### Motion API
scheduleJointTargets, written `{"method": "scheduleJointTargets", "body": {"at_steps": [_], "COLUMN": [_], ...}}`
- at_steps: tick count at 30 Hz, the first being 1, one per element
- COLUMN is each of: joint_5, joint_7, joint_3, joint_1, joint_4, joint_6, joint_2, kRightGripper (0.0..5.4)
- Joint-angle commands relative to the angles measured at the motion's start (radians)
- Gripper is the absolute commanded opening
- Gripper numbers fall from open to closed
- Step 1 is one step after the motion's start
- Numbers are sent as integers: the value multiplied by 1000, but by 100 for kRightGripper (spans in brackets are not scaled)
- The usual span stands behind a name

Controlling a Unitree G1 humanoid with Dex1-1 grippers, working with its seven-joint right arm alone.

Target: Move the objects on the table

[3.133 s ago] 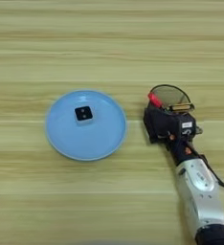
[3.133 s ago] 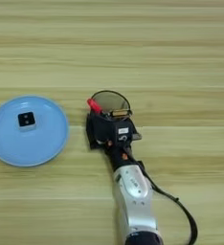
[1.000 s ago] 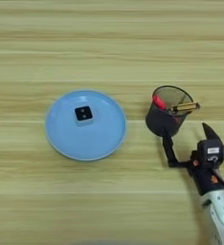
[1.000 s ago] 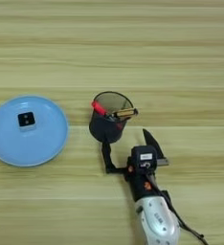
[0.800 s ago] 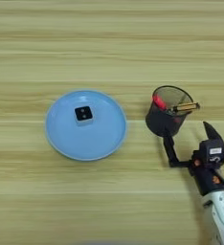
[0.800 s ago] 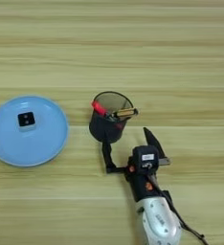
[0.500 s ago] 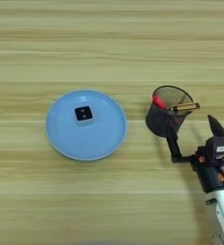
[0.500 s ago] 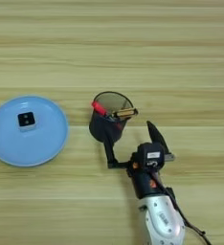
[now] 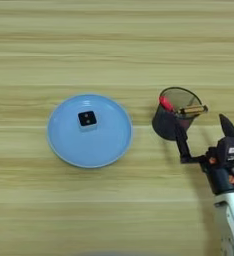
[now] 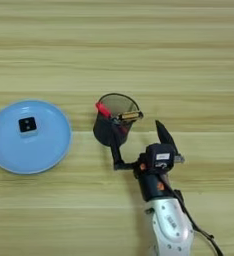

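Objects: you have two slim sticks to find, and both stand in the black mesh cup (image 10: 110, 127). The red pen (image 10: 103, 109) leans on the cup's left rim, the screwdriver (image 10: 128, 116) lies across its right rim with the amber handle poking out.
Count: one cup, one blue plate (image 9: 111, 145), one small black block (image 9: 87, 119), one pen, one screwdriver, one arm.
Cup: it stands upright on the table (image 9: 114, 45), just right of the plate and apart from it. You see only the top ends of the two sticks; their lower parts are hidden behind the dark mesh wall.
Plate: it holds the black block alone, a little above its middle. In the right eye view the plate's left edge is cut off.
Right gripper (image 10: 137, 144): it sits just below and right of the cup, fingers spread wide in a V and pinching nothing. The left finger (image 10: 115, 151) reaches up to the cup's lower wall; you cannot tell whether it touches. The right finger points up, clear of the cup.
Arm: the silver forearm (image 10: 170, 227) runs off the bottom edge; in the left eye view it is cropped at the lower right corner.
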Motion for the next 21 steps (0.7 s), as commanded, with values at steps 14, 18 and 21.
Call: {"method": "scheduleJointTargets", "body": {"at_steps": [14, 18, 21], "joint_5": [-5, -1, -3], "joint_7": [-15, -14, -15], "joint_3": [-4, 1, 3], "joint_1": [-83, -64, -55], "joint_4": [13, -26, -47], "joint_6": [-50, -46, -43], "joint_2": [-2, 1, 2], "kRightGripper": [538, 538, 538]}}
